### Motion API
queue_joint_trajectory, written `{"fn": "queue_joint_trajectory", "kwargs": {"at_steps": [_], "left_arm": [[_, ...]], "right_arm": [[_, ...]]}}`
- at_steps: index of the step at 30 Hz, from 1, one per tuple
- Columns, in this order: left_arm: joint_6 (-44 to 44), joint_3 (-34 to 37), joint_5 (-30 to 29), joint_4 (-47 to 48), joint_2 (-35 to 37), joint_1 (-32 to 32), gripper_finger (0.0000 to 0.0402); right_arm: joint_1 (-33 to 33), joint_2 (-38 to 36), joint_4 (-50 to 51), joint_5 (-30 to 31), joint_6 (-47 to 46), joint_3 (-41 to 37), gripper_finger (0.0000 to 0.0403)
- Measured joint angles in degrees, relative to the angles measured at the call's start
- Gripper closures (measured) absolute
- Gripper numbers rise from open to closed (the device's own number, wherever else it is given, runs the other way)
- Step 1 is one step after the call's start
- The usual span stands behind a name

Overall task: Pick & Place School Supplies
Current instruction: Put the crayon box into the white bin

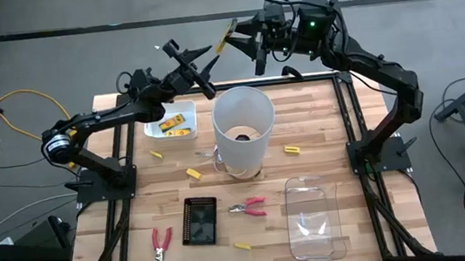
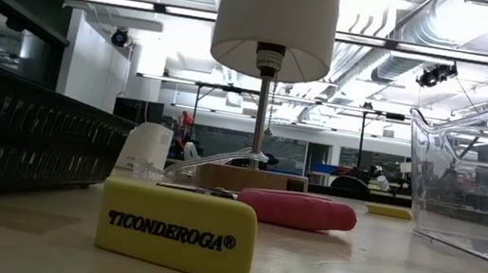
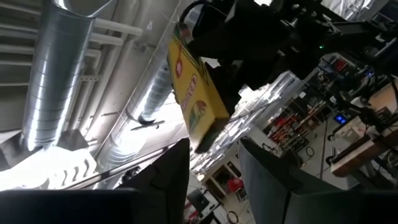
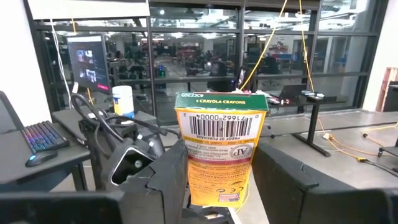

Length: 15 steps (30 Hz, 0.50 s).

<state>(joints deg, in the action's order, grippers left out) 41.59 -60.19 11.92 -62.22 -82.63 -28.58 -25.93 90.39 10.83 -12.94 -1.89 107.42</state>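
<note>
A yellow crayon box is held in the air beyond the table's far edge, with my right gripper shut on it. My left gripper is open and raised toward it; in the left wrist view its fingers stand on either side of the box's free end. On the table lie yellow erasers and two pink-handled pliers. More yellow pieces rest in a white tray. My right gripper pinches the crayon box's middle between its two fingers, coming at it about level from the table's right. The box stands on end past the fingertips, lifted clear of everything. My left gripper: I cannot tell whether its fingers touch the box's free end.
A tall white cylinder stands mid-table, just in front of both grippers. A black flat box lies at the near left and a clear plastic container at the near right. Bare wood shows between them.
</note>
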Motion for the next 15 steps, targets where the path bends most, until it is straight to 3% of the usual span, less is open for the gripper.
{"fn": "queue_joint_trajectory", "kwargs": {"at_steps": [15], "left_arm": [[-1.5,-1.6,2.2,1.0,0.0,0.0,0.0269]], "right_arm": [[0.1,0.0,-1.4,-0.8,-0.3,0.0,0.0244]]}}
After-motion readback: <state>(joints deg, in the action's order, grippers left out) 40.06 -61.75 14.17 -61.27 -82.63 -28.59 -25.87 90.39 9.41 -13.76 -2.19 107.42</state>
